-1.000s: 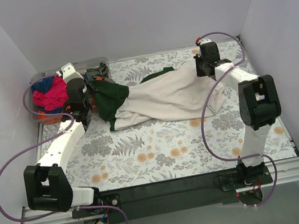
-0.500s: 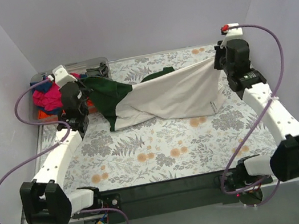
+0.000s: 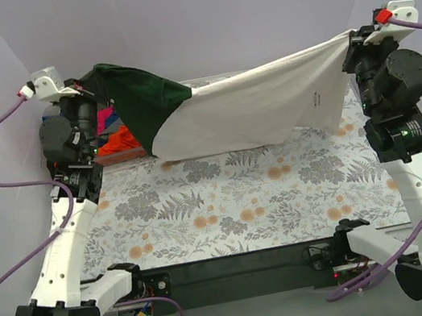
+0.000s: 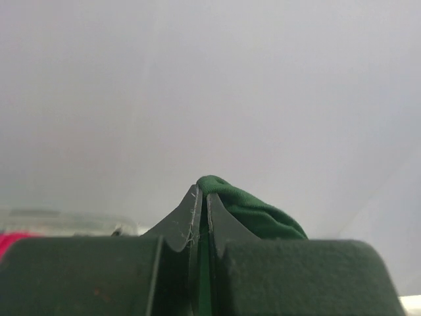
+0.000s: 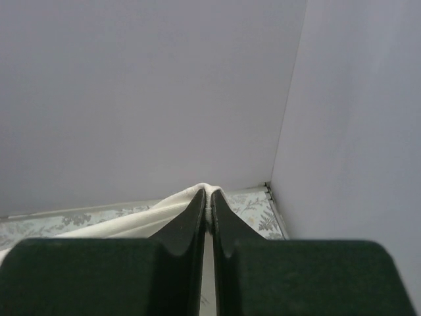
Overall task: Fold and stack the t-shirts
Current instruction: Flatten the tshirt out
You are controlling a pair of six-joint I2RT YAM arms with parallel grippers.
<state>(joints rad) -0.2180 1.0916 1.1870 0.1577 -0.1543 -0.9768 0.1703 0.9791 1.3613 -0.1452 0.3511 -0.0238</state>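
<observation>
While the floral-patterned table (image 3: 229,212) spreads below, the left gripper (image 3: 92,74) pinches tight on a sleeve and the right gripper (image 3: 349,41) clamps the opposite edge of the large cream cloth t-shirt with dark green sleeves (image 3: 259,108), stretched aloft between them; behind it lie magenta and orange tees (image 3: 112,139).

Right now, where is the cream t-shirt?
In the top view the cream t-shirt hangs stretched above the far half of the table, pinched between the left gripper and the right gripper.
</observation>
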